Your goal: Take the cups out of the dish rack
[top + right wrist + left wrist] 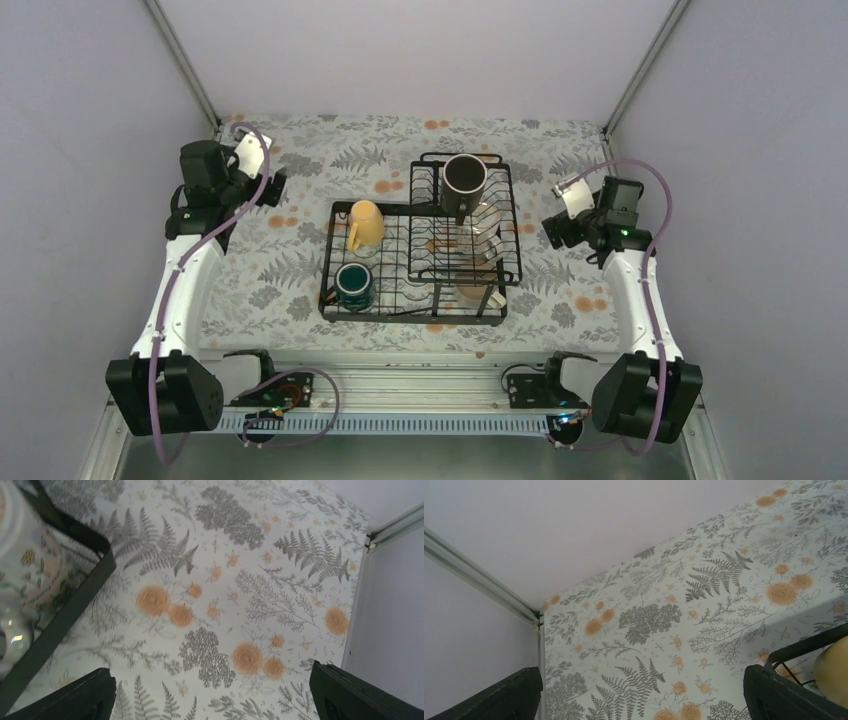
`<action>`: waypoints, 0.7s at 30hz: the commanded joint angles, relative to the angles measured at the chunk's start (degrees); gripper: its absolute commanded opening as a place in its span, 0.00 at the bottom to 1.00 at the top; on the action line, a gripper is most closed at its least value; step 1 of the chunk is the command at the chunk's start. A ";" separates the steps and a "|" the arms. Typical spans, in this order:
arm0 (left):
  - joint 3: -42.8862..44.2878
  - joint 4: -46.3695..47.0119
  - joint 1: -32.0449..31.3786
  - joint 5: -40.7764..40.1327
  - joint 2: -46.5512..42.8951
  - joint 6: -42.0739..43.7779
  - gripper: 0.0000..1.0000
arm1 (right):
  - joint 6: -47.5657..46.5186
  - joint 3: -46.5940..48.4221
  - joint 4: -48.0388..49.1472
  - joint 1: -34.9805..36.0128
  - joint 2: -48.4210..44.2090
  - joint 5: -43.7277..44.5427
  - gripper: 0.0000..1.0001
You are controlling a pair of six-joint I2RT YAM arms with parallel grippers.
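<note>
Left pincer, right pincer agape; dish rack crosswise.

The left wrist view crops the pale yellow mug.

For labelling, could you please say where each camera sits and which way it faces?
Top external: above, behind the bases, looking down on the dish rack; both arms show.
Left wrist: faces table's far left corner; open left gripper shows.
Right wrist: faces far right corner; open right gripper shows.
Top and left wrist share the pale yellow mug.
</note>
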 commanded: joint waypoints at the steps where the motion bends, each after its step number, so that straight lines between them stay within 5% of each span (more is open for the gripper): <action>1: 3.27 -3.42 0.49 -2.23 -0.12 1.14 1.00 | -9.20 2.66 -8.31 -1.98 -1.41 -4.20 1.00; 6: 3.61 -3.52 0.56 -1.81 -0.91 2.28 1.00 | -12.05 2.49 -11.42 -2.64 -1.67 -7.44 0.99; 13: 5.62 -4.64 0.56 -0.08 -0.01 2.27 1.00 | -13.88 -2.52 -1.78 -2.76 -9.17 -4.82 1.00; 21: 12.08 -8.29 -0.55 -0.80 2.86 -0.44 1.00 | -7.36 13.18 -18.25 -2.99 -4.70 -15.00 1.00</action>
